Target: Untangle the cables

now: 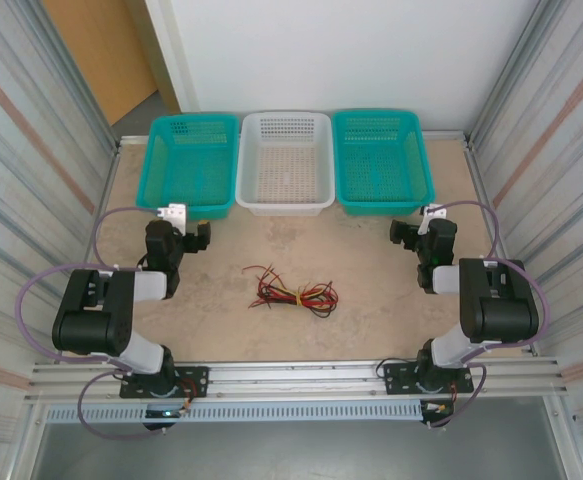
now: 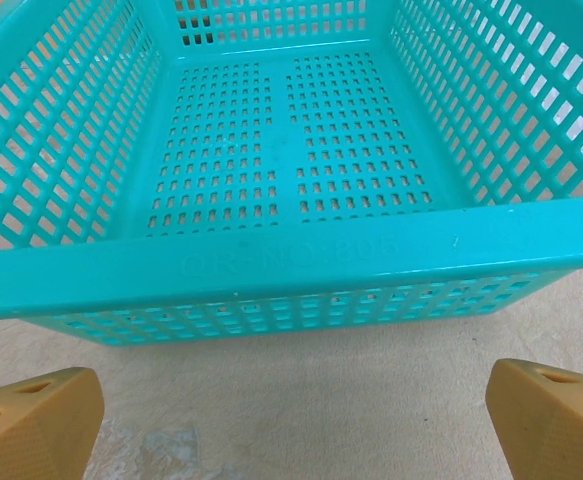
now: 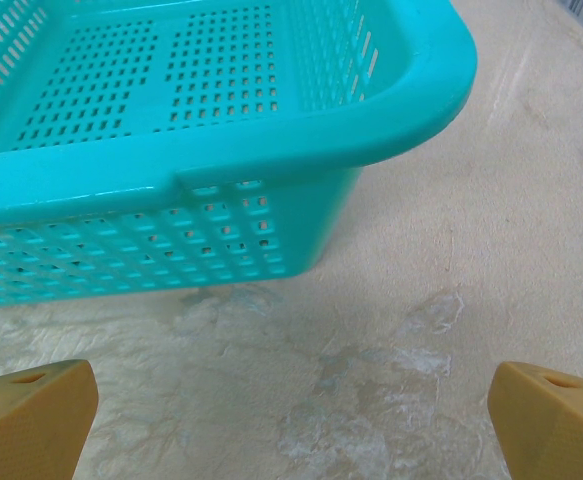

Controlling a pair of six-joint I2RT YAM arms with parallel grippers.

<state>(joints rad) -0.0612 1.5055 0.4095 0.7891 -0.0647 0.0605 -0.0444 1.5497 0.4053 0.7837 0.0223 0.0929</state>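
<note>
Top external view: the cables point(image 1: 293, 293) are seen lying in one tangled red, black and yellow bundle on the desk point(image 1: 371, 310), at the middle of the frame, well apart from both arms. If the bundle is seized at its knotted middle, the whole clump is likely to be lifted together or the tangle pulled tighter. Thin strands may also slip from a poor pinch. The left claw point(image 2: 291, 430) is spread wide with nothing held, just before the rim of the left teal basket point(image 2: 271, 262). The right claw point(image 3: 291, 430) is likewise spread and empty, near the right teal basket point(image 3: 301, 150), whose rim could be struck in turning away.
</note>
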